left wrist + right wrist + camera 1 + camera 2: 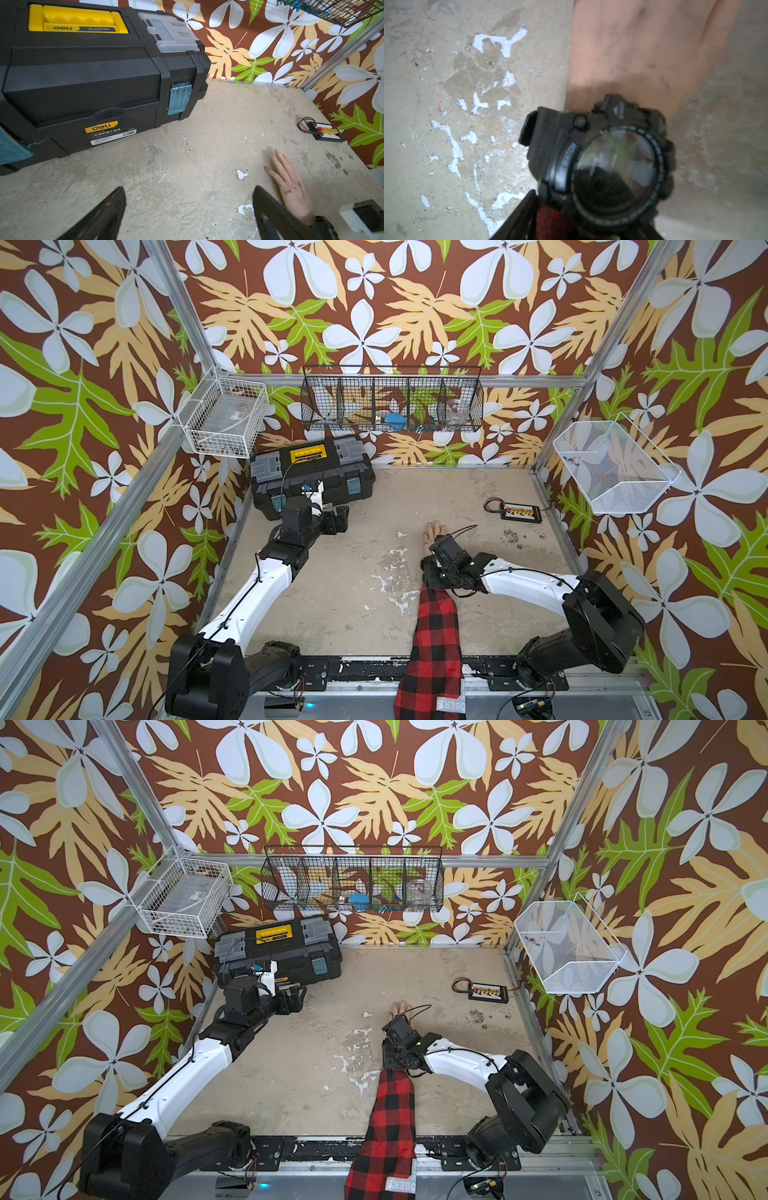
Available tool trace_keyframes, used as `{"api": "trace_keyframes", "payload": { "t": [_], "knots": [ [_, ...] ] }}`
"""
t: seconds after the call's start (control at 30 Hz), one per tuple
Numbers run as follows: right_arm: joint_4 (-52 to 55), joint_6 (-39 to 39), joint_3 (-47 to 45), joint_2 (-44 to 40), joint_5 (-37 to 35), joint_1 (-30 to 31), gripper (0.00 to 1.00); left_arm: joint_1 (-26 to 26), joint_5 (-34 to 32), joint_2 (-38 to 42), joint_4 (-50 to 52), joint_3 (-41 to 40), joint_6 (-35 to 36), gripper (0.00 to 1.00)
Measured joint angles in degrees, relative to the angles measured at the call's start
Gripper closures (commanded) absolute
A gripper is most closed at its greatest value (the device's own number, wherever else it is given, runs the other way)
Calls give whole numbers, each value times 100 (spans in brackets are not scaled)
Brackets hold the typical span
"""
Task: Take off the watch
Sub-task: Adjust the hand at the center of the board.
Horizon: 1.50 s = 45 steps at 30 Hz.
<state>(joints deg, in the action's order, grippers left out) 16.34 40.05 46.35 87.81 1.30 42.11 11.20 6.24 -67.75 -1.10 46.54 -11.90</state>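
The watch (612, 166) is black and chunky with a round glass face. It sits strapped on the wrist of a dummy hand (434, 529) that lies flat on the table, its arm in a red-and-black plaid sleeve (434, 635). My right gripper (434, 572) hangs right over that wrist and hides the watch in both top views. In the right wrist view a finger (521, 216) stands on either side of the watch case; whether they press on it is unclear. My left gripper (189, 188) is open and empty, above bare table in front of the toolbox.
A black toolbox (316, 472) with a yellow handle stands at the back left. A small connector board (519, 512) with wires lies at the back right. Wire baskets (390, 402) hang on the walls above the table.
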Motion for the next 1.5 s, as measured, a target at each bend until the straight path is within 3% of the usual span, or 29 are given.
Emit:
{"api": "trace_keyframes", "payload": {
  "t": [0.17, 0.33, 0.47, 0.63, 0.83, 1.17, 1.5],
  "knots": [
    [-28, 17, 509, 496, -26, 332, 39, 2, 0, -98, 31, 39, -4, 4],
    [-81, 22, 739, 671, -28, 402, 31, 173, -151, -282, 157, 188, -136, 5],
    [-17, 13, 855, 540, -7, 402, 20, 393, -273, -463, 409, 343, -350, 7],
    [-15, -9, 874, -52, 111, 280, 17, 623, -302, -544, 756, 446, -756, 11],
    [-118, -28, 382, -1010, 435, -732, 17, 1355, -424, -634, 1128, 575, -1488, 11],
    [-9, -634, -149, -1711, 949, -2551, 17, 2922, -905, -1827, 1939, 1515, -3115, 13],
    [-4, -966, -422, -1937, 1228, -3034, 16, 3932, -1115, -2927, 2365, 2223, -3910, 12]
  ]
}}
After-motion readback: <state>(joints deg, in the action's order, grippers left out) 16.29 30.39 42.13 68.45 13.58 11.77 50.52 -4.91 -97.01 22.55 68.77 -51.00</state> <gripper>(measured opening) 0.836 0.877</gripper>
